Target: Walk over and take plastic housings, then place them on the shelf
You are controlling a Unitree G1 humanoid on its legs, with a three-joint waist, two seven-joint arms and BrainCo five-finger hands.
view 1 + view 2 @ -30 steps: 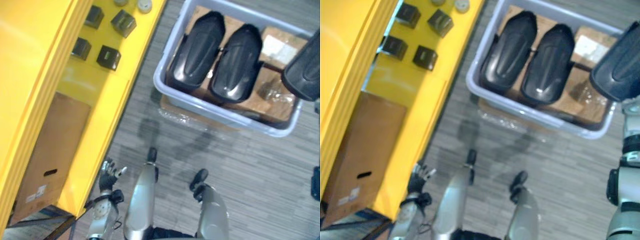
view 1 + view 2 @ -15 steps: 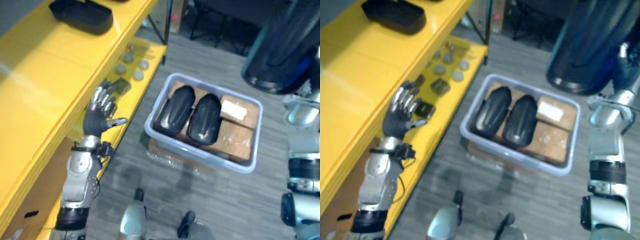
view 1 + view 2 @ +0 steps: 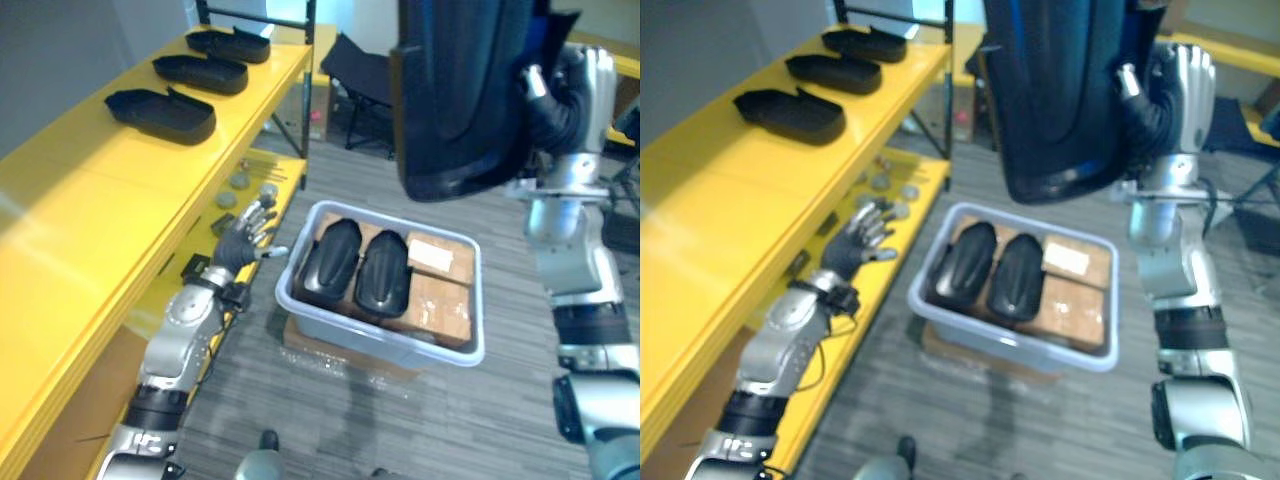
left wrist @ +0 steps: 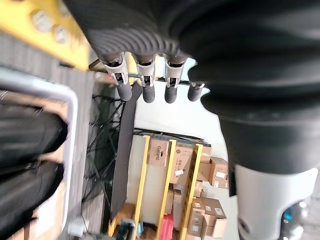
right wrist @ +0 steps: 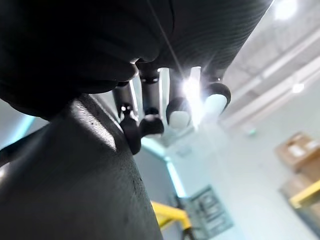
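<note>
Right hand (image 3: 568, 90) clenched on side edge of black housing (image 3: 455, 90), raised high, shell hanging beside my palm. Glossy, smooth: judge it light, stiff, hollow, but slippery and apt to swing. Best hold at rim, thumb one side, fingers other. Left hand (image 3: 243, 240) relaxed, fingers spread, empty. Bin (image 3: 385, 345) just beside it holds spare housings (image 3: 355, 268). Shelf (image 3: 90, 200) top above left hand; shelved housings (image 3: 160, 112) in row there.

My right robot hand (image 3: 572, 88) holds one black housing (image 3: 460, 90) upright; two housings (image 3: 330, 265) lie side by side in the bin (image 3: 380, 342), three housings (image 3: 200, 72) on the shelf (image 3: 90, 190).
</note>
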